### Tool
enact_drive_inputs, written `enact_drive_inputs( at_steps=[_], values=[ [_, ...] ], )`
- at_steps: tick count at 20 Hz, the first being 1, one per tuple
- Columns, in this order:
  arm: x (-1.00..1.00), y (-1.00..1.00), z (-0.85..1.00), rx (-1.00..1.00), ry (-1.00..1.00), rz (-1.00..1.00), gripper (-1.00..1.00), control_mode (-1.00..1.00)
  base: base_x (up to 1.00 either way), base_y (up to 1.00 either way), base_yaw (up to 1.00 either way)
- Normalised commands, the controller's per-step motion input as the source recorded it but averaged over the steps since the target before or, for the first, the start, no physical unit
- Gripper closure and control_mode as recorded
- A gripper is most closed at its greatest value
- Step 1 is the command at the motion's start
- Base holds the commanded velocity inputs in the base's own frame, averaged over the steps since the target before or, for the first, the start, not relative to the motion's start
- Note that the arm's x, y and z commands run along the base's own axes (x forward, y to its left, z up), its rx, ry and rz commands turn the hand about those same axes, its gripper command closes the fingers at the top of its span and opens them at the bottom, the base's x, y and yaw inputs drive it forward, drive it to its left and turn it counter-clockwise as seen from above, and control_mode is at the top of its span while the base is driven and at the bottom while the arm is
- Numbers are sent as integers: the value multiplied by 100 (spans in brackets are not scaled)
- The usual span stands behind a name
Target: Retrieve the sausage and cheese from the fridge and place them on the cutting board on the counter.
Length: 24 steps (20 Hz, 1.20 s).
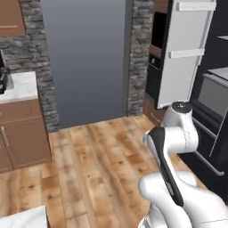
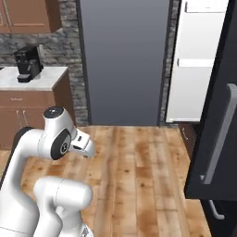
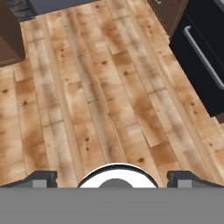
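Note:
The fridge (image 1: 209,89) stands at the right with a door swung open, its white inner side (image 1: 185,49) facing me and grey shelves inside. From the other side, its white door lining (image 2: 199,60) and a dark door with a long grey handle (image 2: 220,134) show. My gripper (image 3: 114,178) is open and holds nothing; its fingertips (image 3: 41,178) stand wide apart above the wooden floor. A dark fridge drawer with a grey handle (image 3: 201,57) lies to the upper right of the hand view. The sausage, cheese and cutting board are out of view.
A brown cabinet run with a white top (image 1: 18,87) stands at the left, with a black coffee machine (image 2: 28,62) on it. A grey panel (image 1: 87,58) between stone walls is straight ahead. A white marble corner (image 1: 22,219) shows at lower left. Wooden floor (image 1: 98,169) lies open in between.

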Motion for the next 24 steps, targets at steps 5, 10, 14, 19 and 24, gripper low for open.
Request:
enact_drive_inputs(
  at_steps=[5, 10, 14, 19, 24],
  values=[
    [0, 0, 0, 0, 0, 0, -100, 100, 100, 50, -34],
    [0, 0, 0, 0, 0, 0, -100, 100, 100, 50, -37],
    [0, 0, 0, 0, 0, 0, -100, 100, 92, 22, -50],
    [0, 0, 0, 0, 0, 0, -100, 100, 46, 5, -60],
    [0, 0, 0, 0, 0, 0, -100, 100, 30, -2, -51]
  ],
)
